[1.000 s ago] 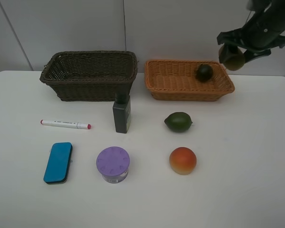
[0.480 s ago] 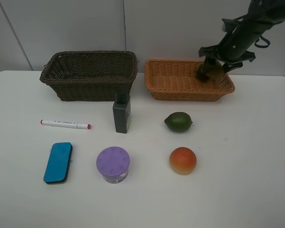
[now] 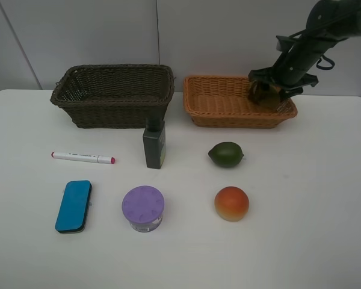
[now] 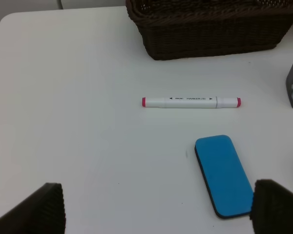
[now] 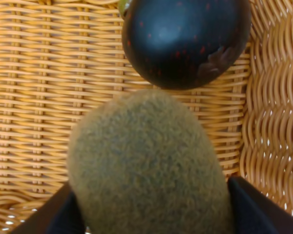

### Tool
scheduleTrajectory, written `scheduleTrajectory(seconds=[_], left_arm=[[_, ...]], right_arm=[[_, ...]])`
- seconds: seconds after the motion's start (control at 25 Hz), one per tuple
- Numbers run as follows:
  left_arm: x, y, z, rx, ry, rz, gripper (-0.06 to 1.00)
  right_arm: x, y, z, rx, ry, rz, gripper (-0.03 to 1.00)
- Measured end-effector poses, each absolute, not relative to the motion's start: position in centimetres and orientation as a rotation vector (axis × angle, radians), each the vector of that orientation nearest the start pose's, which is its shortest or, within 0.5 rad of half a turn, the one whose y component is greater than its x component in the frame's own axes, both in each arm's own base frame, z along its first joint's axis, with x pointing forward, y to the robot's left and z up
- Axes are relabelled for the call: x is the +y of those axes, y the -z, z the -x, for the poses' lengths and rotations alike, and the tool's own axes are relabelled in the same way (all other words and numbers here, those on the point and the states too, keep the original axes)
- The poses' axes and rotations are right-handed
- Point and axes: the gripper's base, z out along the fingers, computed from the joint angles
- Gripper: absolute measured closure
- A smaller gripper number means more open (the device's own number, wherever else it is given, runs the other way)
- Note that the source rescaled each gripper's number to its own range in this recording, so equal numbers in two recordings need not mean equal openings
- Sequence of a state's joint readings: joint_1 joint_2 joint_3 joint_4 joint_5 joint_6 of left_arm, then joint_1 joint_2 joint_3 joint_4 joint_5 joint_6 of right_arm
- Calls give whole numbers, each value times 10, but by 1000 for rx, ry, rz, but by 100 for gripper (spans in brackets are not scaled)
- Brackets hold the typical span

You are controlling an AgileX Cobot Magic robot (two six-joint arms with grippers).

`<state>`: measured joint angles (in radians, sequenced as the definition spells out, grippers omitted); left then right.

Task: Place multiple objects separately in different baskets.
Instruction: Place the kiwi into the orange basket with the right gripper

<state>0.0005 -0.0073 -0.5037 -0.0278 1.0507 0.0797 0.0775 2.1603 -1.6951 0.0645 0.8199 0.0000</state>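
My right gripper (image 3: 266, 93) is down inside the light orange basket (image 3: 228, 118), shut on the brown kiwi (image 5: 146, 165). The dark mangosteen (image 5: 185, 39) lies on the weave just beyond the kiwi; the arm hides it in the exterior view. On the table lie the green lime (image 3: 225, 154), the peach (image 3: 231, 203), the purple-lidded jar (image 3: 142, 206), the dark green bottle (image 3: 154, 144), the white marker (image 3: 83, 158) and the blue eraser (image 3: 73, 206). My left gripper (image 4: 162, 209) hangs open above the table, short of the eraser (image 4: 223, 174) and marker (image 4: 190, 102).
The dark brown basket (image 3: 111, 111) stands at the back left with nothing showing inside it. The bottle stands just in front of its right corner. A grey wall rises right behind both baskets.
My right gripper has come down and leftward from above the orange basket's far right corner into the basket, carrying the kiwi. It now covers the mangosteen in the exterior view. The left arm has not moved.
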Motion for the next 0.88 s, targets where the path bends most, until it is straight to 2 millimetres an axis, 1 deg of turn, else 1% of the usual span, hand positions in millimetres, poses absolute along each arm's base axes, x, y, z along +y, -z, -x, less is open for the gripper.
scheduleTrajectory(seconds=[0.44, 0.48, 0.52, 0.56, 0.6, 0.68, 0.76, 0.88], left_arm=[[-2, -279, 6, 2021, -18, -81, -6], [-2, -279, 6, 2021, -18, -81, -6], [-2, -279, 6, 2021, -18, -81, -6], [-2, -279, 6, 2021, -18, -81, -6], [-2, -279, 6, 2021, -18, -81, -6], [-2, -279, 6, 2021, -18, -81, -6], [-2, -279, 6, 2021, -18, -81, -6], [-2, -279, 6, 2021, -18, -81, -6]], right_arm=[[38, -178, -459, 2806, -66, 80, 93], [38, -178, -459, 2804, -56, 86, 86], [37, -178, -459, 2801, -47, 98, 53], [38, -178, -459, 2800, -45, 101, 33], [39, -178, -459, 2798, -42, 106, 18], [42, -178, -459, 2796, -40, 119, 5], [42, -178, -459, 2795, -33, 125, 1], [42, -179, -459, 2791, -31, 126, 0]])
